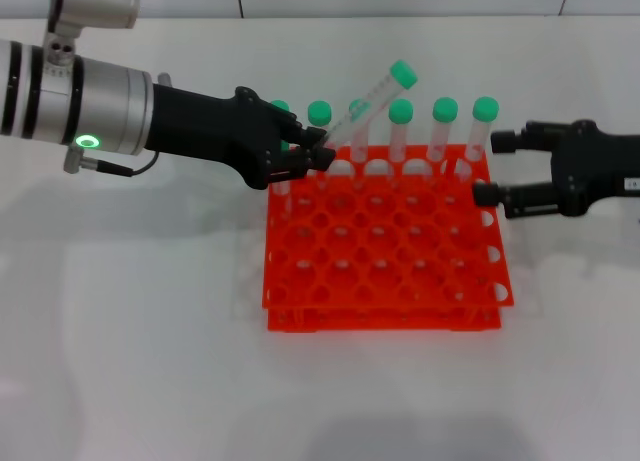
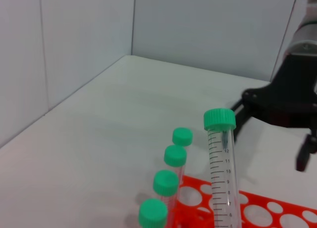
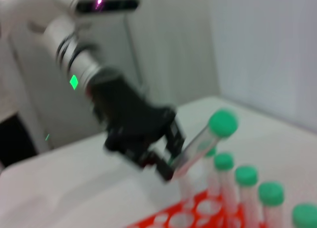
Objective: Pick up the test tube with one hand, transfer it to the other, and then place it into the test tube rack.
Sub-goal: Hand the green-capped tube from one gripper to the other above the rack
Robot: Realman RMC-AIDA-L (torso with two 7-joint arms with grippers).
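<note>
My left gripper is closed on the lower part of the tube, which leans over the back row of the rack, cap pointing toward my right side. My right gripper is moving just beside the rack with jaws apart. I judge the tube light, stiff and smooth, so it may slip; the right one should take it near the cap
</note>
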